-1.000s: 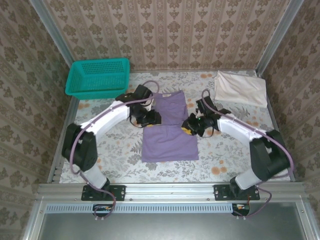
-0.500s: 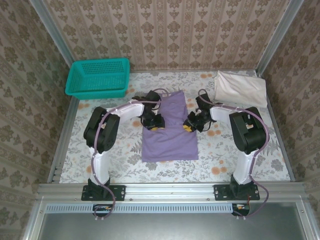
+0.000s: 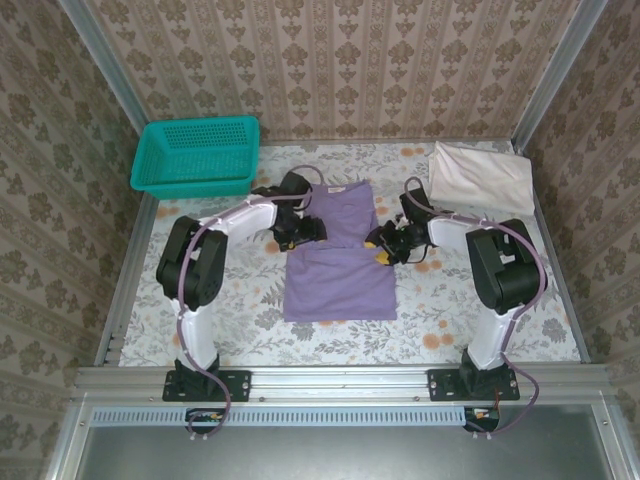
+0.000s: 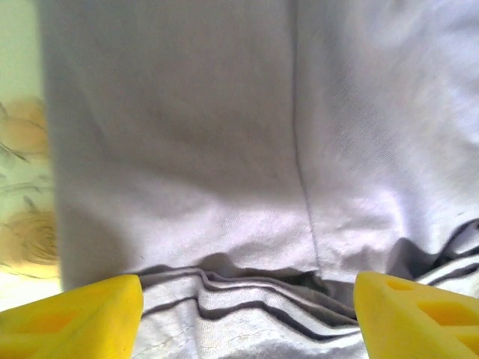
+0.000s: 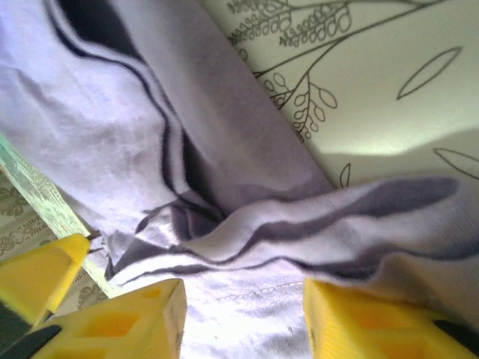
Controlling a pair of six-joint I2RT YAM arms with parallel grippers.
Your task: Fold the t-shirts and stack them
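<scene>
1. The left tool (image 3: 302,232) stands wide open at the left edge of the lavender t-shirt (image 3: 338,285), holding nothing.
2. The shirt lies mid-counter (image 3: 240,310), creased across between the tools. Edges should be matched and wrinkles smoothed before any regrip.
3. The right tool (image 3: 384,247), jaws partly apart, straddles rumpled cloth at the right edge without pinching it.
4. The off-white t-shirt (image 3: 482,176) lies far right.

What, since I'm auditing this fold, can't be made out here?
- Right wrist view: whether the right pincer grips the purple t-shirt bunched between its fingers; the bottom edge cuts them off.
- Top view: how the off-white t-shirt is folded; its top layer hides the rest.
- Top view: the fold's ends, under the left pincer and the right one.
</scene>
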